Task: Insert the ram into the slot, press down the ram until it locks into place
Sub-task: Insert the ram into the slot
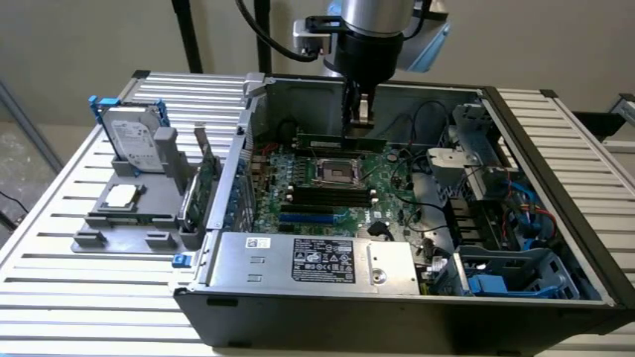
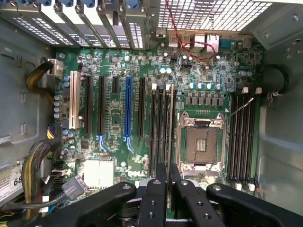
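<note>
The hand [image 1: 358, 117] is clenched on the top edge of the green ram [image 1: 323, 140], holding it level above the motherboard [image 1: 392, 186] inside the open computer case [image 1: 397, 320], lined up edge-on in the wrist view over the black slots [image 2: 156, 127] between the blue slot [image 2: 128, 109] and the square processor socket [image 2: 201, 142].
</note>
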